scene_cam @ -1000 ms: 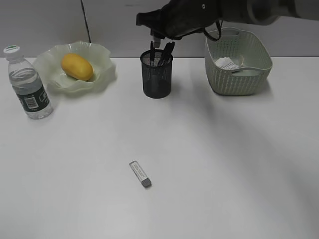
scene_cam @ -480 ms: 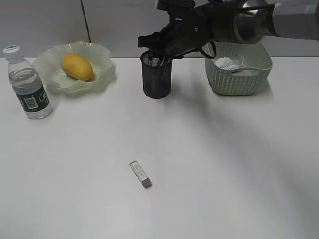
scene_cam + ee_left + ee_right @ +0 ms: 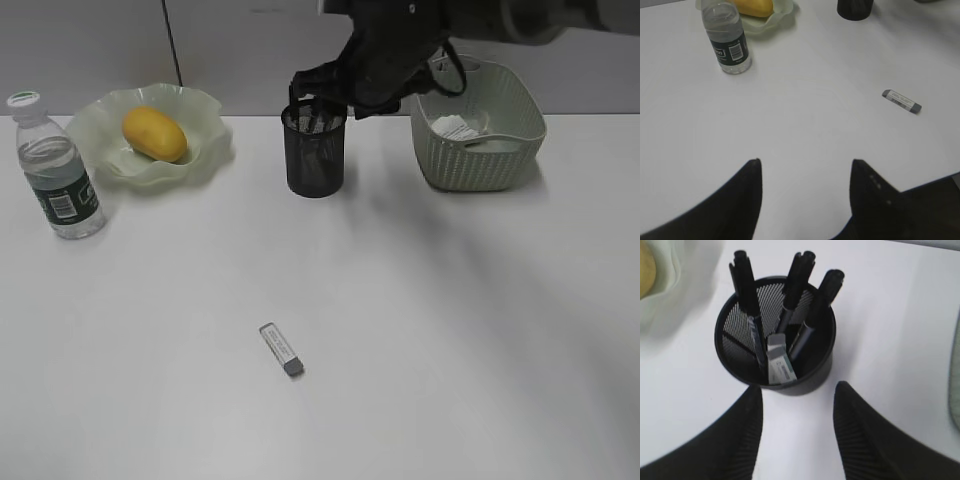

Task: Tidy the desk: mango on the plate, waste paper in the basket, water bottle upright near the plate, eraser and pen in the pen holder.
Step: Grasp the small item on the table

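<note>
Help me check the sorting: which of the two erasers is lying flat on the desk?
The eraser out on the open desk, nearest the camera. The other eraser stands inside the pen holder among the pens.

Exterior view slants down across the worktop (image 3: 420, 330); right wrist view looks closely down into the holder (image 3: 775, 347), ahead of its tool; both share it.

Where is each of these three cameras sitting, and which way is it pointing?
Exterior view: in front of the desk, looking down at a slant; the right arm reaches over the pen holder.
Left wrist view: on the left arm, looking across the desk past the open left gripper at the eraser and bottle.
Right wrist view: above the pen holder, looking down past the open right gripper.
Exterior and right wrist views share the pen holder.
</note>
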{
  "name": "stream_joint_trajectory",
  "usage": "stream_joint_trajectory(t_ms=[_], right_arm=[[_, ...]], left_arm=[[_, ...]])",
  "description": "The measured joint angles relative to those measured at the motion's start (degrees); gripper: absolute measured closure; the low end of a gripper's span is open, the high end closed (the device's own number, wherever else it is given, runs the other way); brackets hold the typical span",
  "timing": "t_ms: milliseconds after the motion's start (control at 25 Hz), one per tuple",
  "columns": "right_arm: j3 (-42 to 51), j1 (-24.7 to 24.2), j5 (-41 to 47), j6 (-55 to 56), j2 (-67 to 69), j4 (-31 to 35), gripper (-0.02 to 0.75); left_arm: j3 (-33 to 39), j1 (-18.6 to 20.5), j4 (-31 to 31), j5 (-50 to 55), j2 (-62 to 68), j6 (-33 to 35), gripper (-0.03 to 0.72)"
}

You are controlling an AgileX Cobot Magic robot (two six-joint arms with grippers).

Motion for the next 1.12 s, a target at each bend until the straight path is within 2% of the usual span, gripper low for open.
stream_joint_trajectory(t_ms=[360,560,680,800,960,1120], right_arm=[[0.0,0.0,25.9,-14.8,-12.1,0.0,0.362],[0.0,0.0,34.3,-18.1,-17.1,0.2,0.362],[2.0,0.0,36.0,-18.4,-21.0,1.1,0.362],[7.8,0.0,36.2,-18.4,-26.5,1.4,0.362],[20.4,-0.1,35.6,-18.5,-34.5,1.8,0.360],[34.8,-3.4,32.5,-18.1,-43.3,6.2,0.320]], left_arm=[[0.0,0.0,0.0,-0.1,0.0,0.0,0.260],[0.0,0.0,0.0,-0.1,0.0,0.0,0.260],[0.0,0.0,0.0,-0.1,0.0,0.0,0.260],[0.0,0.0,0.0,-0.1,0.0,0.0,0.260],[0.0,0.0,0.0,-0.1,0.0,0.0,0.260],[0.0,0.0,0.0,-0.1,0.0,0.0,0.261]])
